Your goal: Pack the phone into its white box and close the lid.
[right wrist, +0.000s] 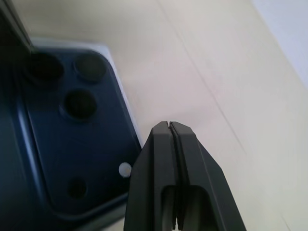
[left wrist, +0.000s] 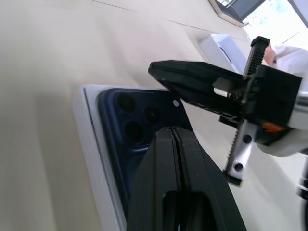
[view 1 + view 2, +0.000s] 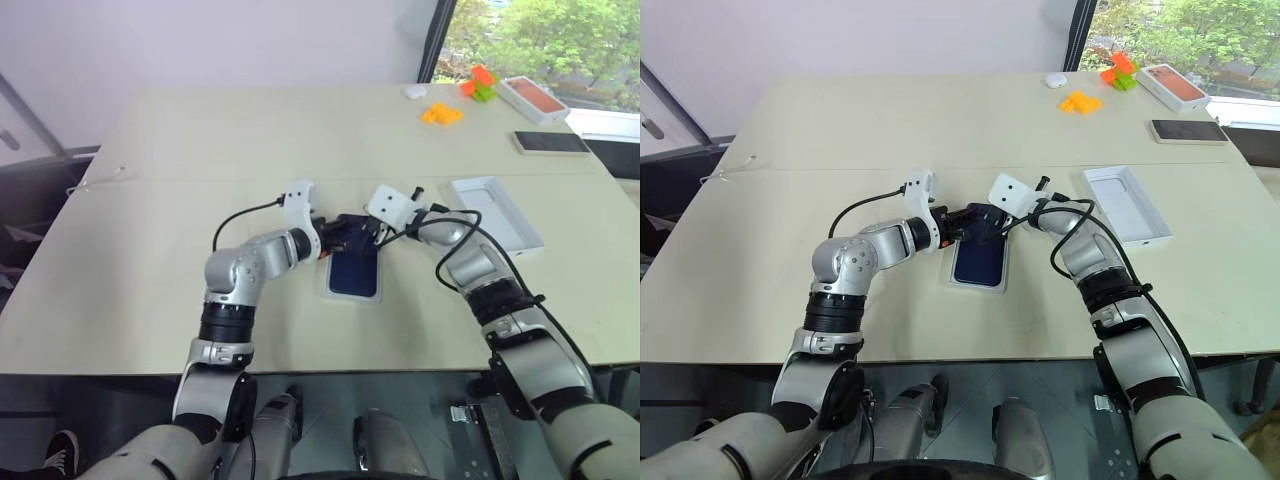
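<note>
Left end effector (image 3: 333,237): fingers pressed together, gripping nothing, tip over the camera-end edge of the phone (image 3: 354,273); likely poised to press or nudge it flat.

Phone: dark navy, back up, camera cluster at 12 o'clock, lying in the white box (image 3: 329,287) at the counter (image 3: 150,200) centre; only a thin white rim visible around it. Full seating hard to confirm, far end hidden under both end effectors.

Right end effector (image 3: 368,233): fingers closed, empty, at the phone's 1 o'clock corner, apparently for the same pressing.

Lid (image 3: 497,212): open side up, at 3 o'clock, well apart, awaiting fitting.

Black phone (image 3: 551,142) and orange-topped box (image 3: 534,97): 1 o'clock, far edge.
</note>
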